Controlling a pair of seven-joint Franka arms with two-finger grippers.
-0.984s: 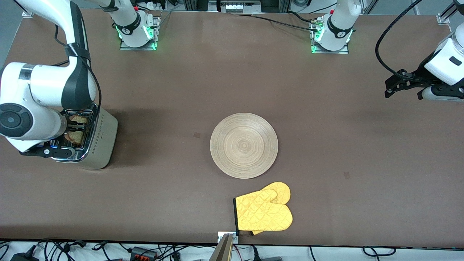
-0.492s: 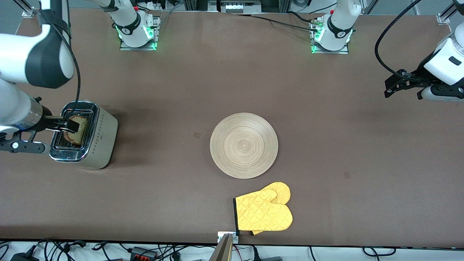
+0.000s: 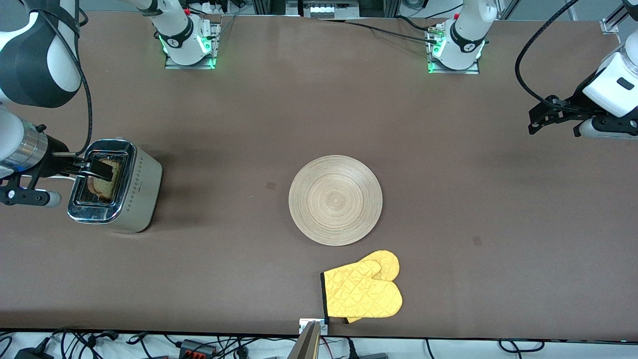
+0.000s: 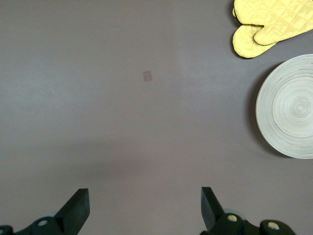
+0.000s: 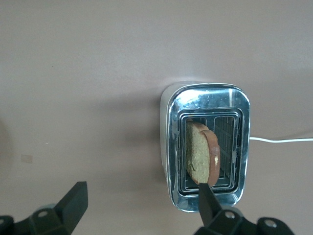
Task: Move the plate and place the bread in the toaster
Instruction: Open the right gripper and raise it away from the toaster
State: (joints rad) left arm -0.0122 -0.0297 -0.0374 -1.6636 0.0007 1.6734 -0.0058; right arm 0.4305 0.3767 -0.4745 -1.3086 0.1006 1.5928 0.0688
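Bread (image 3: 105, 180) sits tilted in one slot of the toaster (image 3: 115, 186), and from my console I can see its upper edge poking above the chrome top; the right wrist view shows the slice (image 5: 201, 159) leaning inside the wire cage of the toaster (image 5: 206, 148), with a white cord (image 5: 281, 140) trailing off one side. My right gripper (image 3: 94, 168) hangs high above the toaster's top, fingers spread apart and holding nothing, one dark finger (image 5: 208, 203) showing just at the toaster's rim in the wrist view and the other (image 5: 73, 203) well off over bare table. The toaster stands at the right arm's end of the table (image 3: 239, 124). Toward the middle, well apart from that gripper, I see the plate (image 3: 335, 200) lying flat with nothing on it. A pair of yellow oven mitts (image 3: 363, 291) lies just beside the plate, nearer the front camera and close to the table's edge. At the left arm's end, my left gripper (image 3: 541, 117) hangs above bare table, waiting, well apart from the plate. Its wrist view shows the two fingers (image 4: 78, 208) spread wide with nothing between them, and off to one side the plate (image 4: 288, 106) and the mitts (image 4: 269, 24).
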